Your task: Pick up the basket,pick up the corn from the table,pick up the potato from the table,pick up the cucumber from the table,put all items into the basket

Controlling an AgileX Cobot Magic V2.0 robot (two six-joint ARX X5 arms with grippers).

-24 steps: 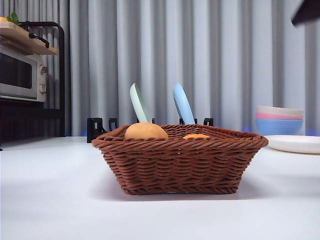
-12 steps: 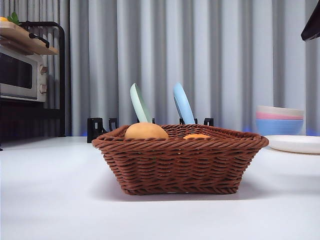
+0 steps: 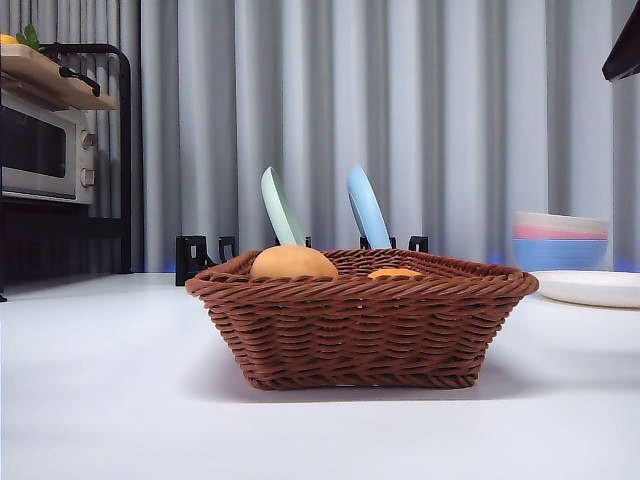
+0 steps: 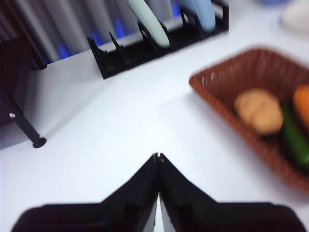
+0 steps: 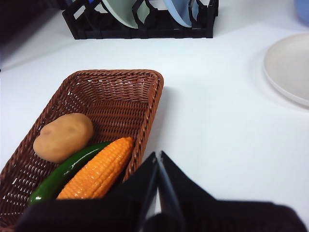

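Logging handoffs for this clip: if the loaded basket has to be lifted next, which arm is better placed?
Probably the right. The right gripper, shut and empty, hovers beside the basket holding potato, cucumber and corn. The left gripper, also shut, sits farther off over bare table.

table (image 3: pixel 110 400): white | on it: basket (image 3: pixel 360 335), plate (image 3: pixel 590 288), rack (image 5: pixel 145 24)

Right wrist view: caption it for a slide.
Potato, cucumber and corn in the wicker basket; shut right gripper above.

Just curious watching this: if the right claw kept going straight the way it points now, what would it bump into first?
Probably bare table: the shut right gripper points just past the basket rim. Depth is unclear, so it might graze that rim.
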